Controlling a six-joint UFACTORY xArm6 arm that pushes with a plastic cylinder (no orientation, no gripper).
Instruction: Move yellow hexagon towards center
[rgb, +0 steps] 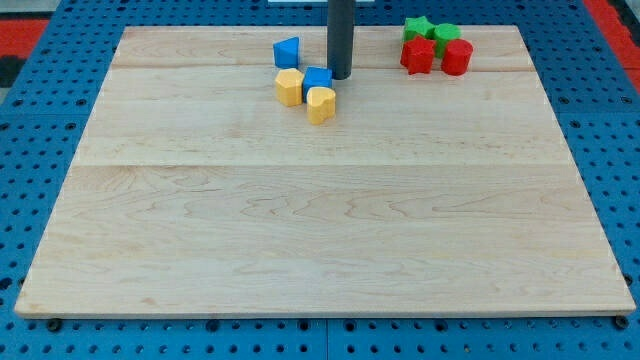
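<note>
One view only. You look down at a slant from the near edge of the wooden board (320, 220), whole board in frame, pegboard surround (40, 120) showing, moderately close.

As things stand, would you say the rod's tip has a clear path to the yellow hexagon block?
Probably not directly. My tip sits at the view's right of the blue cube, which lies between it and the yellow hexagon block. The yellow heart-shaped block crowds the lower side, so I would likely go round the view's top.
</note>
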